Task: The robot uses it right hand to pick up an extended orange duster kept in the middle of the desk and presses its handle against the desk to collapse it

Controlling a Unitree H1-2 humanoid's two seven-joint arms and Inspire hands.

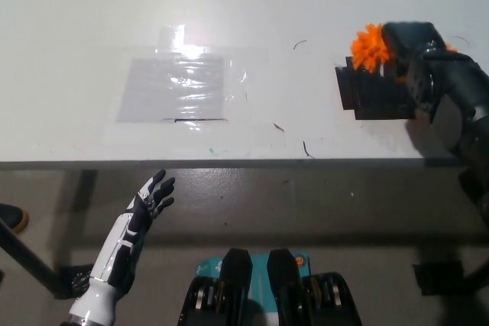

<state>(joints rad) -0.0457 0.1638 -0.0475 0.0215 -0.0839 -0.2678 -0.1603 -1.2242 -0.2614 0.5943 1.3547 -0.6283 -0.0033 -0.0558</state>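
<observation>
The orange duster (pixel 370 48) shows as a fluffy orange head at the desk's right, sticking out to the left of the black fingers (pixel 367 91) of my right hand (pixel 390 74). That hand is shut on the duster; its handle is hidden inside the grip and behind the wrist. The black right arm (pixel 458 104) comes in from the right edge. My white left hand (pixel 153 196) rests open below the desk's front edge at the lower left, fingers spread.
A clear plastic sheet (pixel 179 85) is taped flat on the white desk (pixel 267 5) left of centre. Small dark marks (pixel 306 149) dot the surface near the front edge (pixel 229 164). A dark object (pixel 11 217) sits at the far left on the floor.
</observation>
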